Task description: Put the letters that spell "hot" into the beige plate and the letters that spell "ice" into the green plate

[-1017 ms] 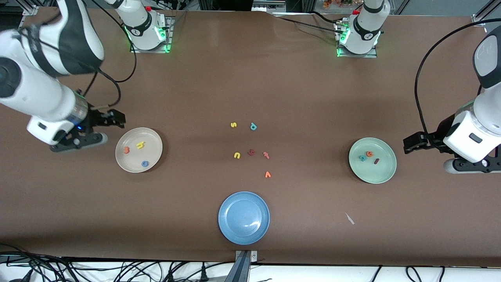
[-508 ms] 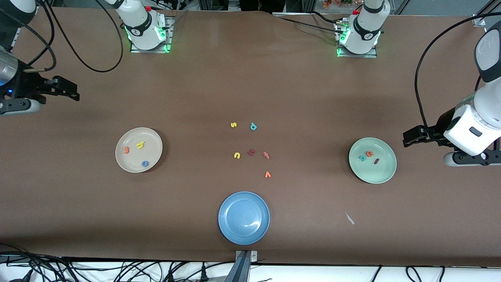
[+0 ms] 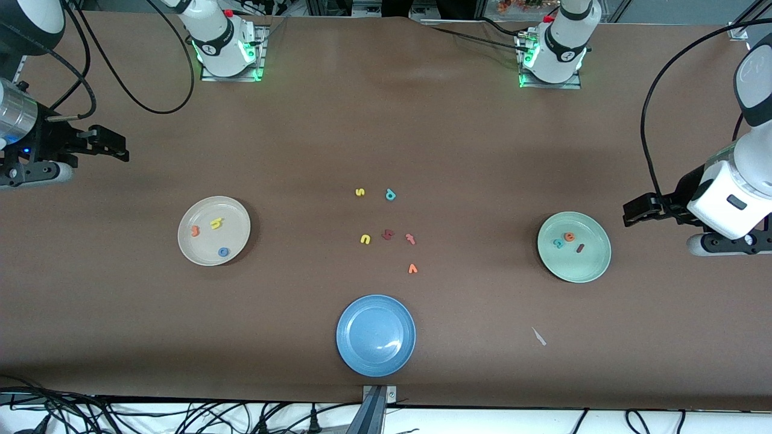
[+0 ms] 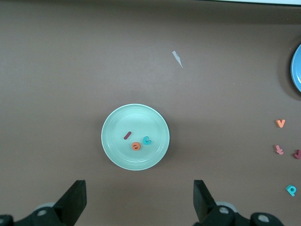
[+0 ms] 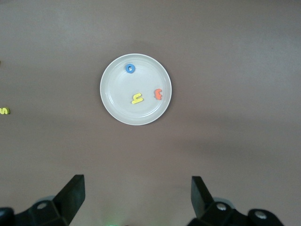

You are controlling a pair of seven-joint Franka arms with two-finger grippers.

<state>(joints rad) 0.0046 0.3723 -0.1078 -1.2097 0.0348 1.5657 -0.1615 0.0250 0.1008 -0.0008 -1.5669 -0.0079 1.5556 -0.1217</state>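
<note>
The beige plate (image 3: 214, 231) sat on the table (image 3: 386, 132) toward the right arm's end. In it lay the yellow h (image 3: 216, 223), the orange t (image 3: 195, 231) and the blue o (image 3: 223, 252), each apart from the others. The right wrist view showed the same three inside the rim.

The green plate (image 3: 573, 247) sat toward the left arm's end. It held the orange e (image 3: 569, 237), the teal c (image 3: 558, 243) and the dark red i (image 3: 580, 248), with e and c just beside each other and the i a little apart.

Between the two plates lay loose letters: a yellow s (image 3: 360, 192), a teal p (image 3: 390, 194), a yellow u (image 3: 365, 239), a dark red letter (image 3: 387, 234), a reddish t (image 3: 411, 239) and an orange v (image 3: 412, 269). The blue plate (image 3: 376, 335) stood nearer the camera than these, with nothing in it. A small pale scrap (image 3: 538, 336) lay on the table between the blue and green plates, nearer the camera than the green one.

The right pincer (image 3: 111, 147) hung over bare table at the right arm's end, clear of the beige plate, its fingers (image 5: 70, 195) spread and holding nothing. The left pincer (image 3: 639, 212) hung over the table just beside the green plate, fingers (image 4: 73, 202) likewise spread and holding nothing.
</note>
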